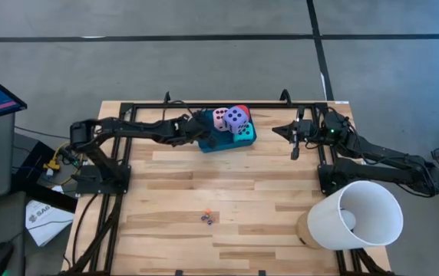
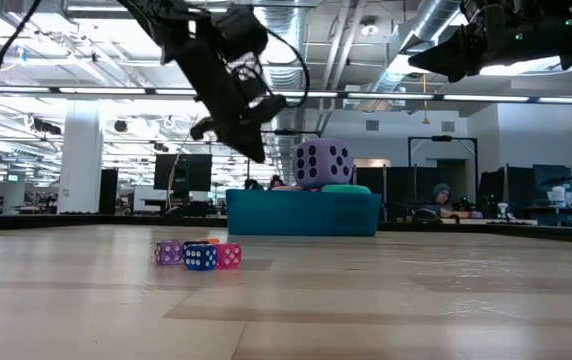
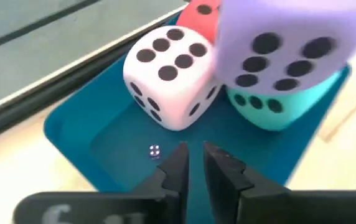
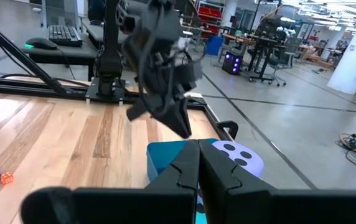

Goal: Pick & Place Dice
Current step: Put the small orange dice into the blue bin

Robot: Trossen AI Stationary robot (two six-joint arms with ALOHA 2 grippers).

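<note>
The teal tray (image 1: 249,138) sits at the far edge of the bench (image 1: 227,199) and holds all four dice: the pink die (image 3: 168,71) and turquoise die (image 3: 277,106) on its floor, the purple die (image 3: 284,40) on top, the red die (image 3: 200,18) behind. The left pincer (image 3: 193,163) hangs above the tray's left end, fingers nearly closed and empty. The right pincer (image 4: 198,163) hangs raised, right of the tray, fingers together, holding nothing.

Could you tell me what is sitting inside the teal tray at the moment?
The teal tray holds the pink die, turquoise die with the purple die on top, red die behind, and one tiny die. The floor beneath them is hidden.
</note>
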